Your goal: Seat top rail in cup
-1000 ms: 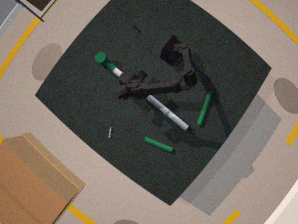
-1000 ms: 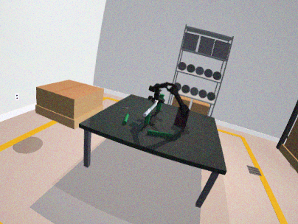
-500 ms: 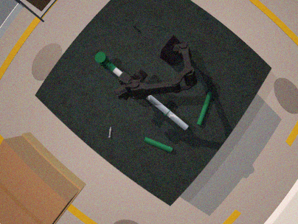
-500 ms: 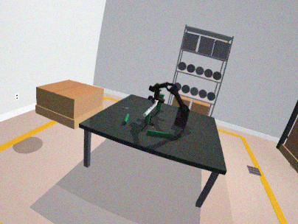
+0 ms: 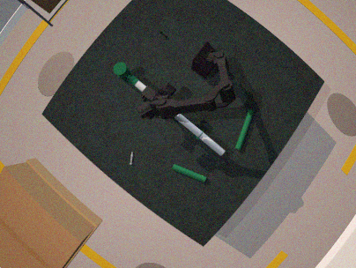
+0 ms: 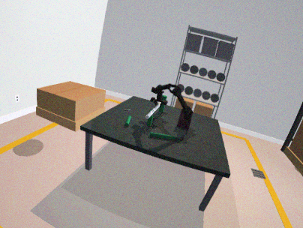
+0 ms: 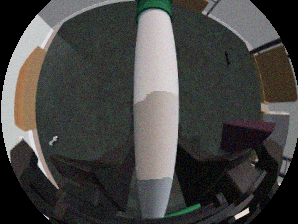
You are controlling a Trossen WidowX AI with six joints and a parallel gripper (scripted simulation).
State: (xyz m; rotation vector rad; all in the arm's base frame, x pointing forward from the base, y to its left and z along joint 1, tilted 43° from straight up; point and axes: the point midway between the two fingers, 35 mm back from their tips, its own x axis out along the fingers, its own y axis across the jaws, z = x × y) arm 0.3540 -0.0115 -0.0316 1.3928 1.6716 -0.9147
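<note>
The white top rail (image 5: 194,127) (image 6: 151,112) (image 7: 156,90) slants across the dark table (image 5: 110,132). Its far end meets the green rail-end cup (image 5: 131,79) beside the round green cap of the big post (image 5: 120,69) (image 6: 163,98). I cannot tell how deep the end sits in the cup. The cup hangs high, near the post cap. My gripper (image 5: 155,100) (image 6: 155,91) is shut on the rail a short way from the cup. The arm hides the rail's middle in the overhead view. Further down, a dark loop (image 5: 201,134) rings the rail.
Two loose green tubes (image 5: 243,130) (image 5: 189,173) lie on the table near the rail's low end. A small pale pin (image 5: 131,158) lies to the left. The arm's base (image 5: 203,62) stands at the back. A cardboard box (image 5: 40,216) stands on the floor.
</note>
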